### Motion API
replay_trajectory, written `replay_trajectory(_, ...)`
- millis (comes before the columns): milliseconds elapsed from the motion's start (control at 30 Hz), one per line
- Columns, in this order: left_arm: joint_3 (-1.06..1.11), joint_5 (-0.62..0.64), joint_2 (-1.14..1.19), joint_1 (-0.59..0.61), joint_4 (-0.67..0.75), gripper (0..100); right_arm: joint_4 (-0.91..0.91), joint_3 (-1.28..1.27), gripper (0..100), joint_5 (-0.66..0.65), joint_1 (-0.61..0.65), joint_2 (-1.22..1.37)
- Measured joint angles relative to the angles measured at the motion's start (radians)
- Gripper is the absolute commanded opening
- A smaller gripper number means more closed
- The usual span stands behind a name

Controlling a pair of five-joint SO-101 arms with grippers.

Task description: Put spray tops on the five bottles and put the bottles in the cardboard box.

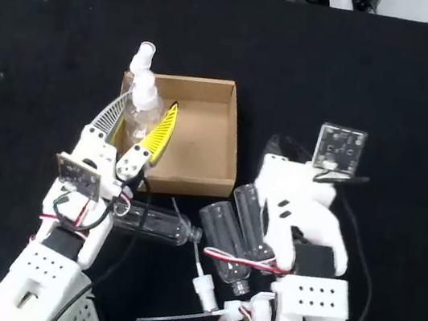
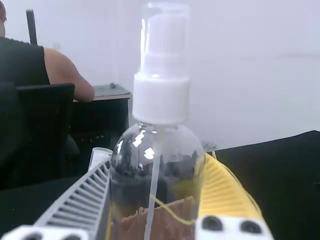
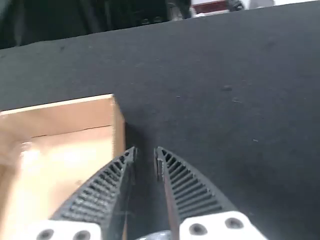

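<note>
**A:** Entry, left arm. Tool state?

**B:** Left gripper (image 1: 151,103) is clamped on the capped bottle (image 1: 142,108), one finger on each side of the body below the shoulder. The spray top (image 2: 162,95) sits on the neck, above the fingertips.

**A:** Axis?

**B:** The bottle's long axis is upright, across the fingers, top pointing up.

**A:** Where is the cardboard box (image 1: 233,135) from the tool?

**B:** Directly under the fingertips, at its wall nearest this arm. Brown cardboard shows through the clear body in the left wrist view. I cannot tell whether the base touches the box floor or hangs just above it.

**A:** Right arm?

**B:** Right gripper (image 3: 145,152) has its fingers narrowly apart with nothing between them. The box wall lies just ahead of the tips and to one side.

**A:** Judgement on the step?

**B:** This is the placing step. The left arm owns it, and the move is straight down along the bottle axis, then release.

**A:** What remains?

**B:** One uncapped bottle (image 1: 157,223) lies on its side beside the left wrist. Two more bottles (image 1: 227,232) lie under the right arm. The loose spray tops (image 1: 205,291) are back toward the arm bases.
</note>
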State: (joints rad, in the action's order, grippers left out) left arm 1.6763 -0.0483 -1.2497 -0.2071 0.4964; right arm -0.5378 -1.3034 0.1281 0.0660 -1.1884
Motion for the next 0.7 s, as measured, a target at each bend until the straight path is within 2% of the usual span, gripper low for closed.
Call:
replay_trajectory(167,-0.029,0.0,0.354,0.0,0.259,10,0.032,-0.043,4.7,0.0,0.014,-0.029)
replay_trajectory(333,-0.084,0.0,0.663,0.0,0.44,10,0.034,-0.043,4.7,0.0,0.014,-0.041)
replay_trajectory(500,-0.144,-0.003,0.902,0.011,0.649,10,0.034,-0.043,4.7,0.0,0.014,-0.041)
replay_trajectory(700,-0.215,-0.006,1.145,0.087,0.841,10,0.034,-0.043,4.7,0.0,0.014,-0.041)
